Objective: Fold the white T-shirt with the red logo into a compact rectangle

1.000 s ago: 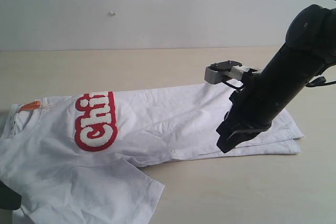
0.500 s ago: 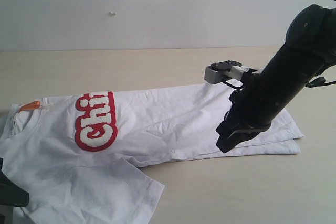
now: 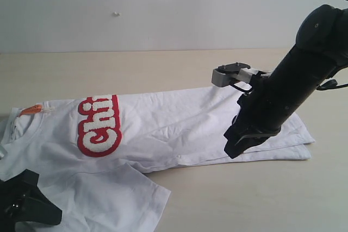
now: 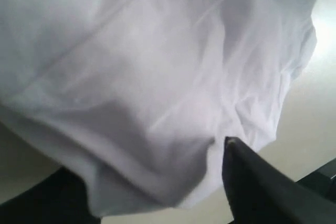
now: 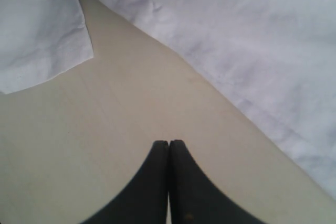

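The left gripper (image 4: 149, 166) is open around an edge of the white T-shirt (image 3: 179, 118); the right gripper (image 5: 168, 143) (shut tight, empty) hangs just beside the cloth.

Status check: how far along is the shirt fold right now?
Early. Done: the shirt seems folded once lengthwise, its far edge cutting the red logo at "Chi". In hand: the left tool sits open at the near sleeve, cloth between its fingers; the right tool is shut, empty, over the table. Left: fold that sleeve side in, then fold crosswise.
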